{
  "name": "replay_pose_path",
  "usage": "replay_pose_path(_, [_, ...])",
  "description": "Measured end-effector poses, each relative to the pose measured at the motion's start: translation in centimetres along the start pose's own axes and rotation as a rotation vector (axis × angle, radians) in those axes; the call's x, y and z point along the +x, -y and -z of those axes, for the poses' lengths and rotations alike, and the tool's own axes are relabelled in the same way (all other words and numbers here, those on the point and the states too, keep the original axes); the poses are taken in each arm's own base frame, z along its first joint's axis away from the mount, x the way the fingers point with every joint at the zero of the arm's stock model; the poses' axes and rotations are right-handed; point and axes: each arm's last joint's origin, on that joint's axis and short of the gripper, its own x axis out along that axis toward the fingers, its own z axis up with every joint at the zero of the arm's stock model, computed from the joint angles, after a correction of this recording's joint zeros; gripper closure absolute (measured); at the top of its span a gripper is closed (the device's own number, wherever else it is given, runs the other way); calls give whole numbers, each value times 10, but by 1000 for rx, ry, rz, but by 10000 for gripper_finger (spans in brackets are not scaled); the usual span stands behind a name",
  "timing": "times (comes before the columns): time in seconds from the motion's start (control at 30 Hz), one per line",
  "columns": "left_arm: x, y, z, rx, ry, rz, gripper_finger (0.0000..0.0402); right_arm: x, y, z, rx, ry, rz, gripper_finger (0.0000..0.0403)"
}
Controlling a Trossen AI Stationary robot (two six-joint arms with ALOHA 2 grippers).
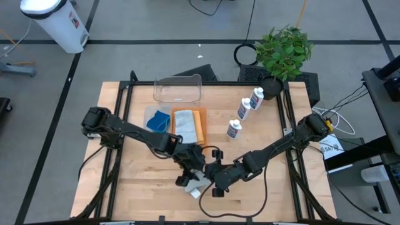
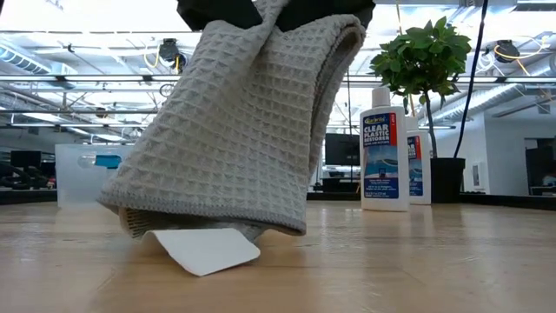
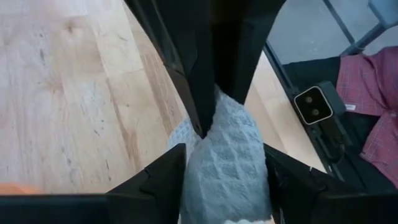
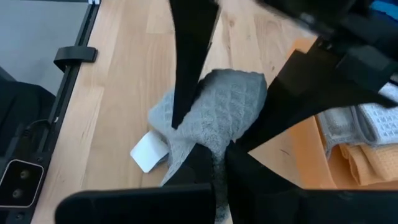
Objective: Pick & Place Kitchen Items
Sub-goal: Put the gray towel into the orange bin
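Grey cloth (image 2: pixel 239 130) fills the low view, hanging pinched from above, its hem and white tag (image 2: pixel 204 250) touching the table (image 2: pixel 434 269).

High view: both grippers meet over it near the front edge.

Left wrist: left gripper (image 3: pixel 225 163) half-open, straddling the cloth.

Right wrist: right gripper (image 4: pixel 219 167) clamped tight on it.

Likely mid-pick; next, lift clear and carry.

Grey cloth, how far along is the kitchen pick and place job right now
Not done yet, it seems: cloths and sponge stacked by the tub. In hand: the right gripper, not the left, pinches the grey cloth, its bottom edge on the table. Left: three bottles stand untouched.
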Motion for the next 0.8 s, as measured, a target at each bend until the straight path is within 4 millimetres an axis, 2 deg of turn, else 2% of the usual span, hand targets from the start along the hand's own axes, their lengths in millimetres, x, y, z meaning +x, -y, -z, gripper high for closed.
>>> replay_pose_path(0.13, [-1, 0, 0, 5, 3, 0, 245, 0, 0, 1, -1, -6, -3, 403])
replay_pose_path(0.37, [-4, -5, -1, -3, 7, 4, 379, -1, -2, 3, 17, -38, -38, 403])
replay_pose_path(0.57, [-18, -4, -4, -7, 24, -33, 374, -6, -6, 3, 7, -31, -34, 399])
replay_pose_path(0.8, [-66, 12, -12, 29, 99, -63, 384, -30, -17, 2, -13, -22, -102, 363])
